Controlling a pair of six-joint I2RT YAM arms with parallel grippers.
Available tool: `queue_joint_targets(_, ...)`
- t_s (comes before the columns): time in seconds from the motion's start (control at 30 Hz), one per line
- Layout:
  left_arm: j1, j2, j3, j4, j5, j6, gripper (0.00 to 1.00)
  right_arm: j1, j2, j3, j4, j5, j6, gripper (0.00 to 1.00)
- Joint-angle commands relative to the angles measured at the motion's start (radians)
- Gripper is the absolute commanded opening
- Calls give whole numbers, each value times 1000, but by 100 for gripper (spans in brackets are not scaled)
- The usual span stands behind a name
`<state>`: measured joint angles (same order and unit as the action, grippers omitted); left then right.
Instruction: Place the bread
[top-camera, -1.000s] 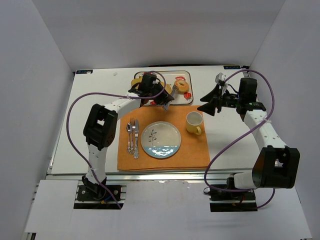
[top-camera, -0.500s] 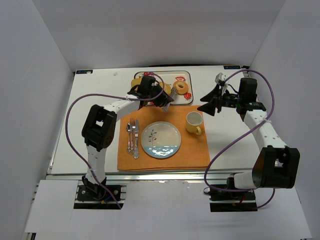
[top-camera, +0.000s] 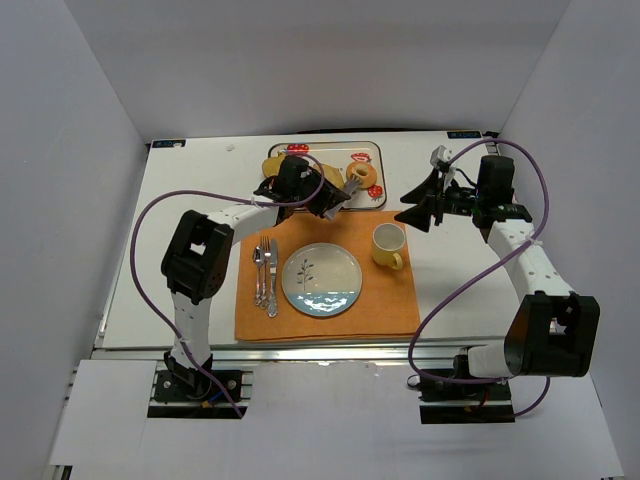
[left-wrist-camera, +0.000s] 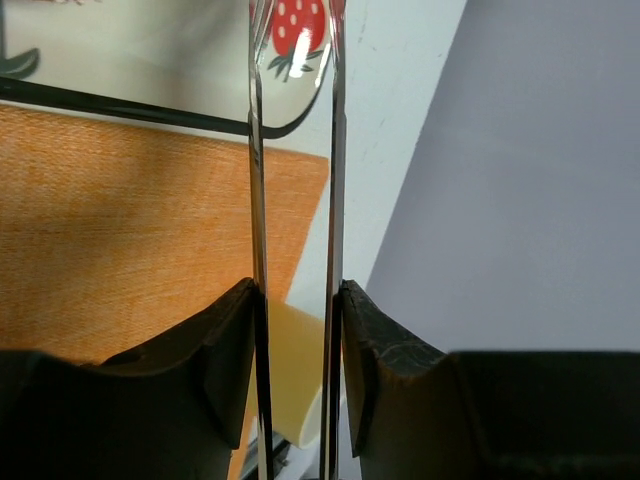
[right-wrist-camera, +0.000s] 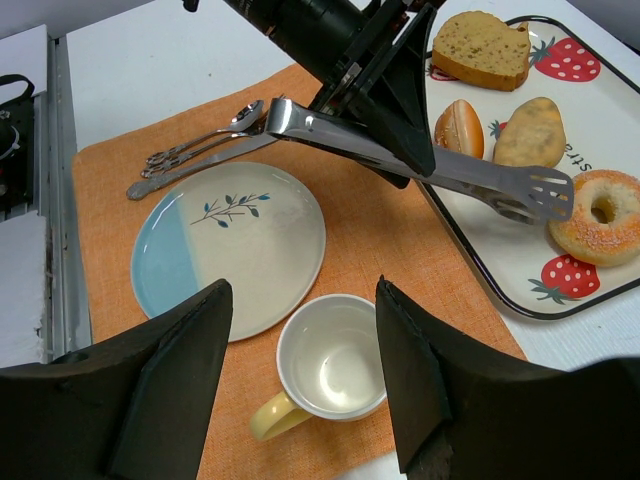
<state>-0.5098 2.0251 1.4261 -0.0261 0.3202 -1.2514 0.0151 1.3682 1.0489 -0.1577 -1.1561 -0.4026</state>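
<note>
The bread (right-wrist-camera: 602, 215) lies on the tray (right-wrist-camera: 495, 245) beside a printed strawberry, with the tips of the tongs (right-wrist-camera: 440, 170) just beside it. The left gripper (left-wrist-camera: 297, 300) pinches the tongs by their handles. The right gripper (right-wrist-camera: 300, 300) hangs spread wide near the cup (right-wrist-camera: 330, 365) on the orange mat (right-wrist-camera: 370, 230).

Orange woven placemat (right-wrist-camera: 385, 250), yellow cup (right-wrist-camera: 332, 366), white-and-blue plate (right-wrist-camera: 230, 245) (dark sprig motif), strawberry-printed white tray (right-wrist-camera: 510, 257), golden-tan bread (right-wrist-camera: 578, 230).

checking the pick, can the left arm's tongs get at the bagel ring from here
Probably yes: the left pincer is shut on the tongs, their tips sit right beside the bagel on the tray, and nothing lies between.
</note>
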Motion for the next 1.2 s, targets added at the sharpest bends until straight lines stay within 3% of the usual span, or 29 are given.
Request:
queue_joint_targets(0.0, -4, -69, -7, 87, 23, -60, 49, -4, -18, -9, 6, -30, -12, 64)
queue_joint_targets(1.17, -18, -17, -1, 55, -20, -197, 53, -4, -23, -21, 12, -36, -15, 65)
